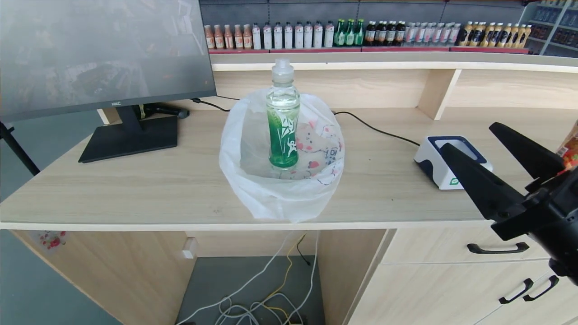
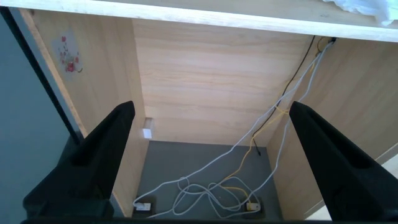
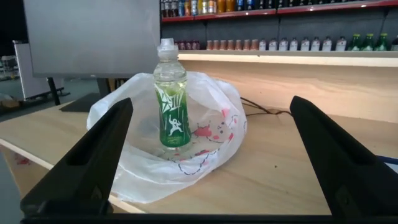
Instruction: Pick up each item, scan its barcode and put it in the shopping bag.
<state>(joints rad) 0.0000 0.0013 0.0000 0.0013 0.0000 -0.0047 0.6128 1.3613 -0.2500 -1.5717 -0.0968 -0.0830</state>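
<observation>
A clear bottle with a green label and green drink [image 1: 283, 122] stands upright inside the white shopping bag [image 1: 289, 189] in the middle of the wooden counter; the right wrist view shows the same bottle [image 3: 170, 106] in the bag [image 3: 155, 174]. The white and blue barcode scanner [image 1: 445, 162] sits to the bag's right. My right gripper [image 1: 474, 140] hangs open and empty beside the scanner, to the right of the bag. My left gripper [image 2: 208, 124] is open and empty below the counter edge, facing the knee space.
A monitor [image 1: 104, 49] on a black stand occupies the counter's left rear. An orange package [image 1: 570, 149] shows at the right edge. A raised shelf [image 1: 393, 61] runs behind the counter. Drawers [image 1: 496, 248] lie under the right side, loose cables [image 2: 217, 186] under the middle.
</observation>
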